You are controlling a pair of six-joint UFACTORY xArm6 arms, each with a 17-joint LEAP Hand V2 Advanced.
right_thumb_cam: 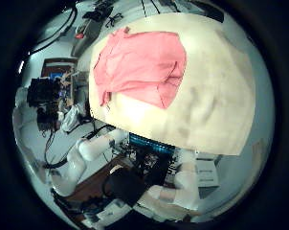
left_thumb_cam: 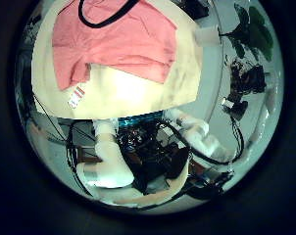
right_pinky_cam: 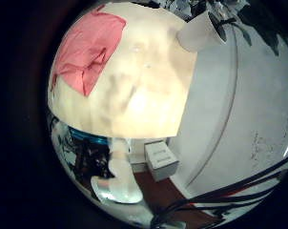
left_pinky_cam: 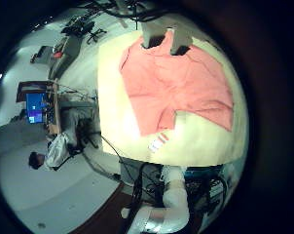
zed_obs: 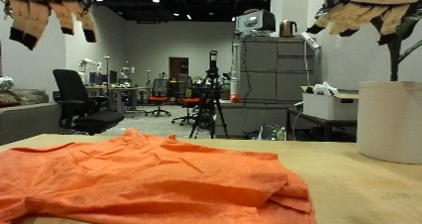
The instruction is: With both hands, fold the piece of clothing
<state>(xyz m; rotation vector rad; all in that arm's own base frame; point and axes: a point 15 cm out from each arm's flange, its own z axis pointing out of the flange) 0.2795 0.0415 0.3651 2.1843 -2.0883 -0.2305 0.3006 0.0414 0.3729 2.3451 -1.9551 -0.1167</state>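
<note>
On the pale tabletop, your garment is lying spread out and rumpled, an orange-pink piece of clothing taking up the near part of the surface in the outside view. It is sitting free, with nothing touching it. From the palm views you are seeing it from well above: it is resting toward one end of the table, with one edge folded back over itself and a small white label sticking out at its hem, while the rest of the board is lying bare.

Both of your hands are hanging high over the table, well apart from the cloth. Your left hand is showing only at the top corner of the outside view, its fingers pointing downward, relaxed and loosely spread, gripping nothing. Your right hand is hovering at the opposite top corner, fingers likewise drooping downward and apart, holding nothing.

A white cylindrical container is standing upright on the table below your right hand, well clear of the garment.
</note>
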